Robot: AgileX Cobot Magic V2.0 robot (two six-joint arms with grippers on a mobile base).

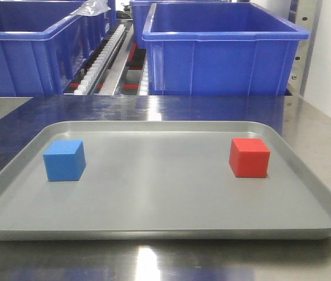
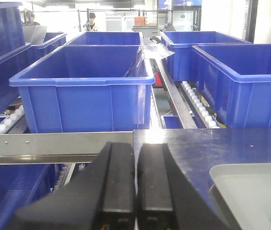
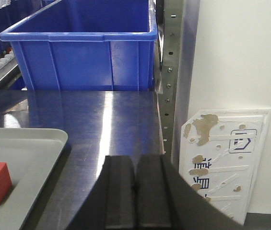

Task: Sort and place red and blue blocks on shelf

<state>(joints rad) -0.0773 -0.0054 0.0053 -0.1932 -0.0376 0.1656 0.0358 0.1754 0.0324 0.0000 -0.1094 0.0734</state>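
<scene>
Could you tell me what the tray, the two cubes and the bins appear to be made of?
The tray looks like matte grey metal: dull even sheen, rolled rim. The blue block and red block look matte, perhaps foam or painted wood; no glare. The bins look like moulded plastic, glossy, with ribbed walls.

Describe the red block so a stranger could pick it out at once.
In front of the blue bins, a shallow grey tray lies on the steel table. The red block sits on the tray's right side in the front view. Its only neighbour, at the left, is an equal-sized blue block.
</scene>
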